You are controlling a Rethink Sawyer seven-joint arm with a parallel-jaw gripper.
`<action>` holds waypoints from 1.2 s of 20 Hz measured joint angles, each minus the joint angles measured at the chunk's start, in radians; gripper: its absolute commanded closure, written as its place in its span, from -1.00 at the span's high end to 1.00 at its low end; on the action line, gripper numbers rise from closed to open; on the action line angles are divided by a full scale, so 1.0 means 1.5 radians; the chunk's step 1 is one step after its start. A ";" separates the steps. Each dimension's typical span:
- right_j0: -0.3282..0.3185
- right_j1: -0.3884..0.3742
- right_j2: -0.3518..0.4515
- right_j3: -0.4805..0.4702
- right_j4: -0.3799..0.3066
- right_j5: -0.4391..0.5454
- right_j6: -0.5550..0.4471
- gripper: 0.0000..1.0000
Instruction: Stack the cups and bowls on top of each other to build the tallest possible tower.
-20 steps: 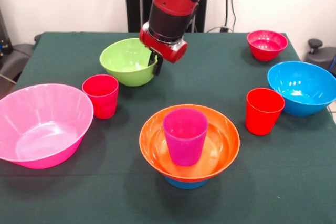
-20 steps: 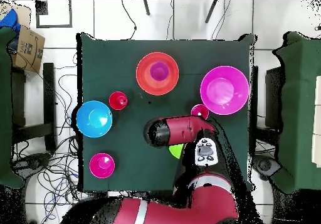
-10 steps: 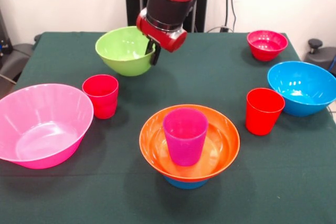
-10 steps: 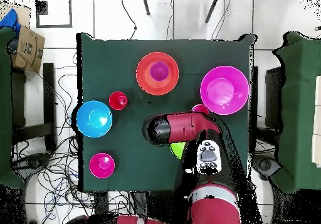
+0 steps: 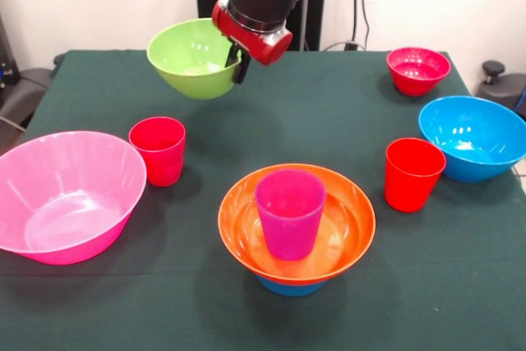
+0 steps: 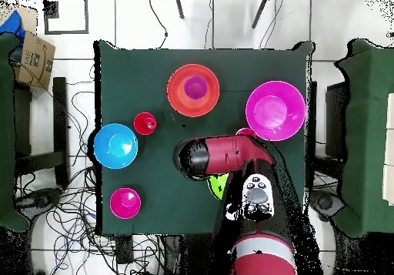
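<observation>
My gripper [image 5: 237, 65] is shut on the right rim of the lime green bowl [image 5: 191, 58], which hangs in the air above the far side of the table. From overhead, the arm [image 6: 223, 155] hides most of that green bowl [image 6: 218, 185]. The tower stands near the front: an orange bowl [image 5: 345, 228] on a small blue bowl [image 5: 288, 288], with the purple cup [image 5: 289, 211] upright inside. One red cup [image 5: 159, 150] stands left, another red cup [image 5: 412, 173] right. The orange bowl [image 6: 178, 91] shows overhead too.
A large pink bowl [image 5: 66, 195] sits at the front left, a large blue bowl [image 5: 472, 137] at the right and a small red-magenta bowl [image 5: 417, 69] at the far right. Overhead, cables lie round the table [image 6: 131, 72].
The gripper has lifted the lime green bowl off the table and carried it higher. Everything else stays put.
</observation>
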 measured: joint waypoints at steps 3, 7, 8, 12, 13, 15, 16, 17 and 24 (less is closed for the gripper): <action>0.003 -0.001 0.002 -0.007 0.000 0.020 0.000 -1.00; 0.012 0.001 0.002 -0.026 0.000 0.045 0.000 -1.00; 0.015 0.002 0.002 -0.033 0.000 0.051 0.000 -1.00; 0.027 0.003 0.004 -0.058 0.000 0.071 0.000 -1.00; 0.029 0.004 0.005 -0.064 0.000 0.075 0.000 -1.00; 0.034 0.005 0.006 -0.078 0.000 0.086 0.000 -1.00; 0.036 0.005 0.007 -0.087 0.000 0.093 0.000 -1.00; 0.037 0.005 0.007 -0.091 0.000 0.096 0.000 -1.00; 0.050 0.008 0.005 -0.146 0.007 0.139 0.000 -1.00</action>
